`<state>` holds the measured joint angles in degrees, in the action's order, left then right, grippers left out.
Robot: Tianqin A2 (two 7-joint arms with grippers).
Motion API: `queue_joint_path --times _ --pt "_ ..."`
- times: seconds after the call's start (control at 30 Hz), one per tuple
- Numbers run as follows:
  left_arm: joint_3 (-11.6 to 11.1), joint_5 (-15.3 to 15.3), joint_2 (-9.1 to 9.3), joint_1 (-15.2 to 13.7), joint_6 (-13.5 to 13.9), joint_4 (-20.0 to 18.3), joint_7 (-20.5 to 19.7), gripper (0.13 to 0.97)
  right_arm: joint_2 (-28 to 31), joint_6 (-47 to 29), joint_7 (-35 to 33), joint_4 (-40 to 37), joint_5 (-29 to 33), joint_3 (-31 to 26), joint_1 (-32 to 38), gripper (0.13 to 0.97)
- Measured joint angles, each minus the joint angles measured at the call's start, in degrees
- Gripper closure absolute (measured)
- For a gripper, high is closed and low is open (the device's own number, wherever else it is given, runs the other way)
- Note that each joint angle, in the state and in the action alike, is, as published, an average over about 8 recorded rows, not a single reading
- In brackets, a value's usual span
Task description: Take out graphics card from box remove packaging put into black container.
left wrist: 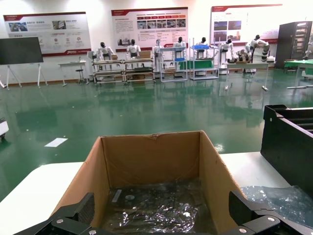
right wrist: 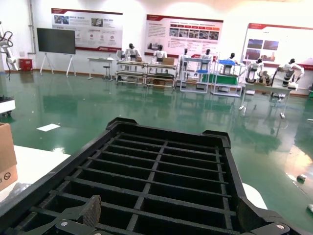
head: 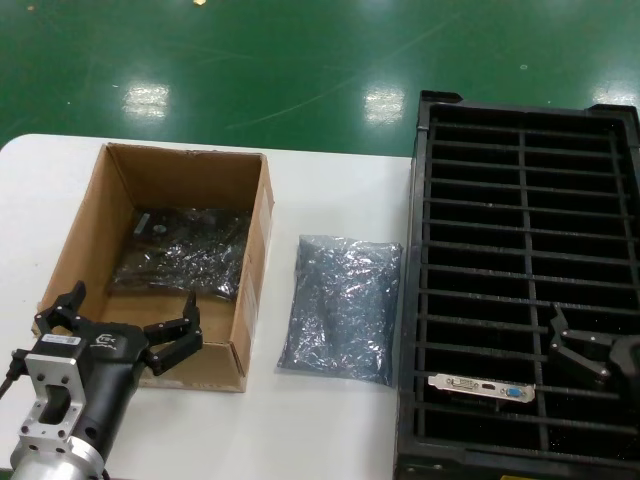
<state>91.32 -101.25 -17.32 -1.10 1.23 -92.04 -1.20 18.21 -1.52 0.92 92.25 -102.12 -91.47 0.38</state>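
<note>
The graphics card (head: 481, 387) stands in a near slot of the black container (head: 415, 250), its silver bracket with a blue port showing. The empty grey-silver packaging (head: 342, 305) lies flat on the table between the box (head: 255, 240) and the container. The box holds dark glossy bagged boards (head: 185, 250), which also show in the left wrist view (left wrist: 156, 213). My left gripper (head: 127, 322) is open and empty above the box's near wall. My right gripper (head: 583, 347) is open and empty over the container's near right slots (right wrist: 161, 196).
The white table (head: 330, 420) carries the box at left and the container at right. The table's rounded far edge meets a green floor (head: 300, 60). The packaging also shows at the edge of the left wrist view (left wrist: 279, 198).
</note>
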Motion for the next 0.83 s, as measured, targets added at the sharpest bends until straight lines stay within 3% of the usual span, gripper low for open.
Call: queue_joint_path --times 0.83 --pt "0.0 0.0 0.0 0.0 0.0 0.0 0.0 0.132 0.0 0.0 0.0 0.0 0.0 0.0 0.0 0.129"
